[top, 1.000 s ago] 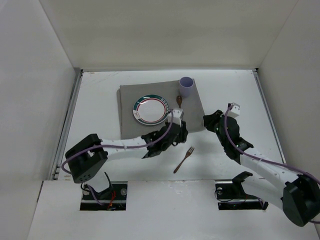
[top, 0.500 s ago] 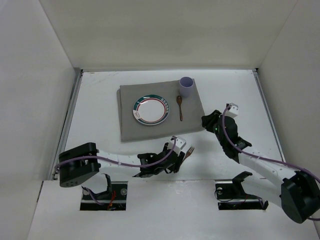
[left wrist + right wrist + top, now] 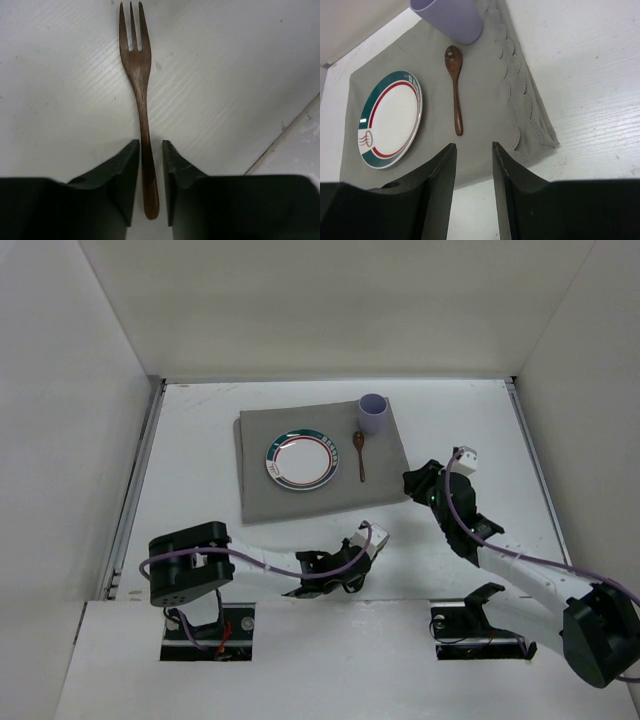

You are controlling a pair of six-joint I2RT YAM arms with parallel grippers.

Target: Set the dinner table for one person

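A brown wooden fork (image 3: 142, 95) lies flat on the white dinner table (image 3: 195, 440) near its front edge. My left gripper (image 3: 150, 146) is low over it, jaws narrowly open on either side of the handle, with a thin gap showing. In the top view the left gripper (image 3: 345, 567) covers the fork. My right gripper (image 3: 472, 145) is open and empty above the near right edge of the grey mat (image 3: 490, 100); it also shows in the top view (image 3: 415, 480). On the mat (image 3: 260, 490) are a plate (image 3: 300, 460), a wooden spoon (image 3: 360, 455) and a lilac cup (image 3: 373, 415).
White walls enclose the table on the left, back and right. The table's front edge (image 3: 290, 135) runs close to the right of the left gripper. The mat's scalloped near right corner (image 3: 540, 135) is folded up slightly.
My left gripper has moved from the mat's near edge back toward the front of the table and come down over the fork's handle. The right arm has barely moved.
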